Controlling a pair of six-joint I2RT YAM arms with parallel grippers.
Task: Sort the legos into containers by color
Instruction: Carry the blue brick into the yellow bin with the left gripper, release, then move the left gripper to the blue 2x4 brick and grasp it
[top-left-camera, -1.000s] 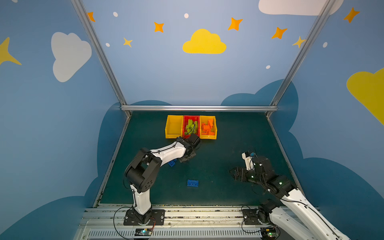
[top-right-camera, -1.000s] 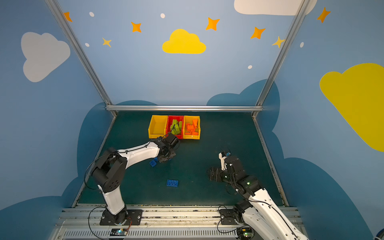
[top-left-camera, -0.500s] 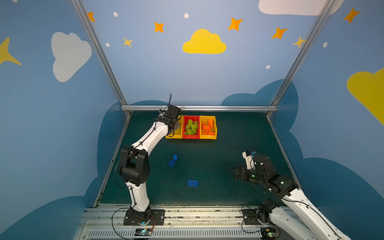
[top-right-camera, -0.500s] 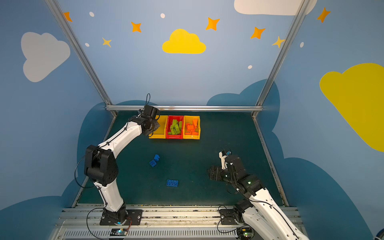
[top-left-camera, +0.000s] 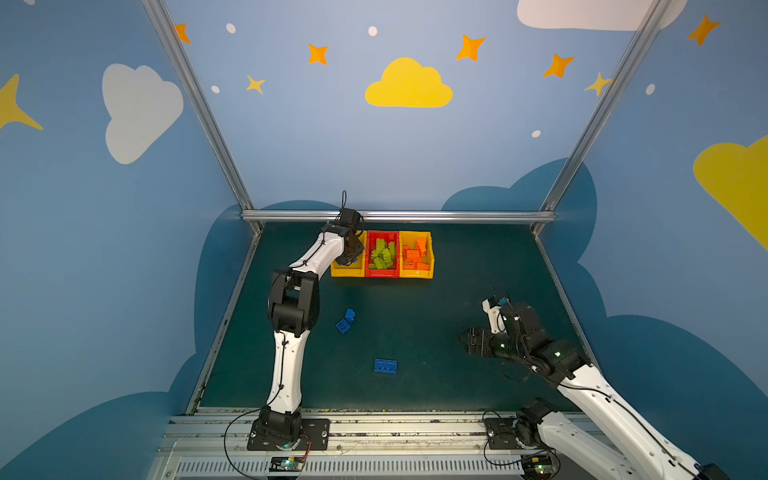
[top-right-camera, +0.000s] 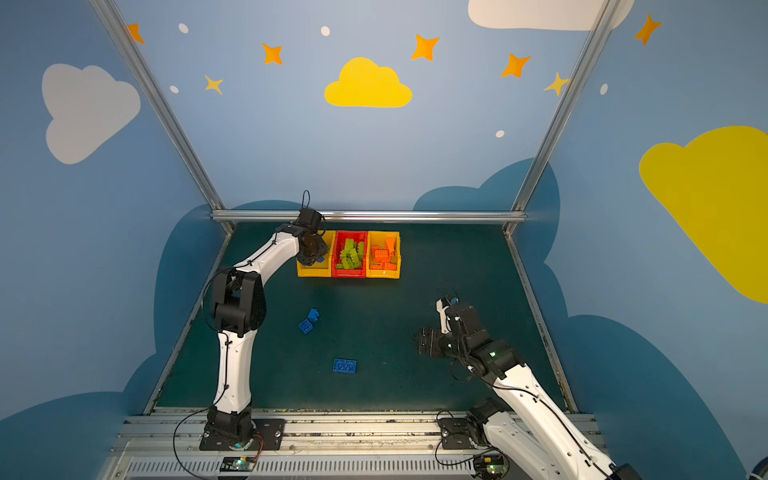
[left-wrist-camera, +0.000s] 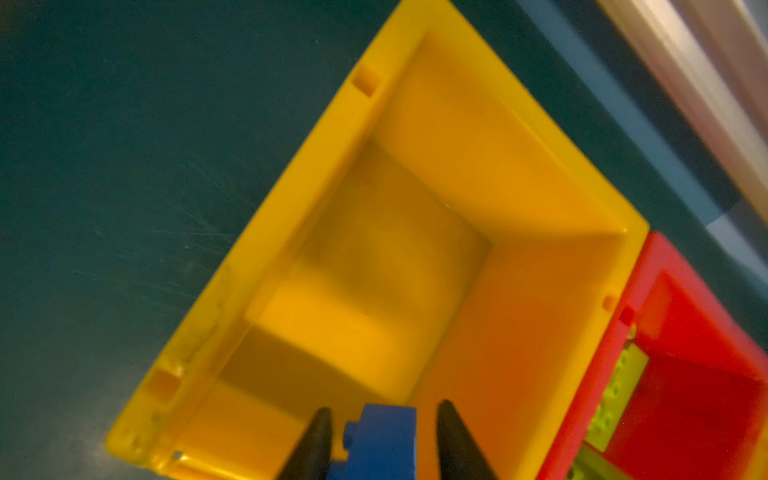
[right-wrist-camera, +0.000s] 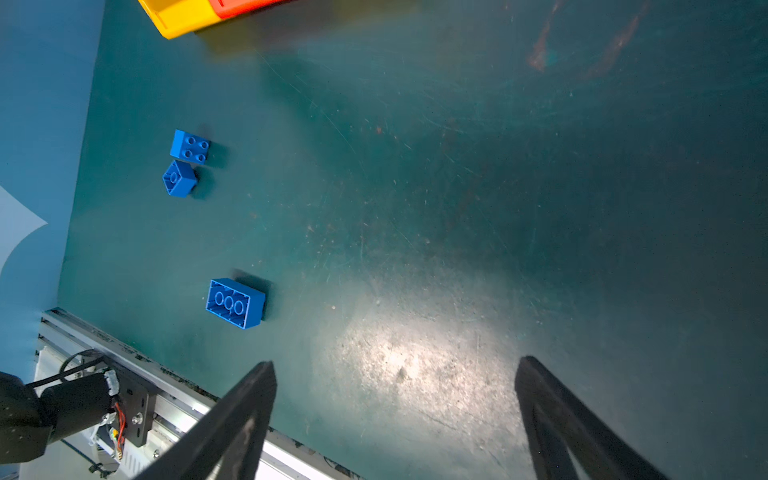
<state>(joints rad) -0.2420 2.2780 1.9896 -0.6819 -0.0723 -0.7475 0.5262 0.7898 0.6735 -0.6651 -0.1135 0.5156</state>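
Blue brick (left-wrist-camera: 386, 444) sits between the parted jaws of your left gripper (left-wrist-camera: 383, 409) above the yellow bin (left-wrist-camera: 291, 199), seemingly mid-drop; next, fetch three more bricks (right-wrist-camera: 235, 303) from the mat (right-wrist-camera: 457, 187)

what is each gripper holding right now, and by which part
Right gripper: nothing, open. Left gripper: a blue brick sits between its fingers, but a gap shows beside one, so it looks loose, not clamped.

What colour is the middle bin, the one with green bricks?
The middle bin is red, clearest in a top view.
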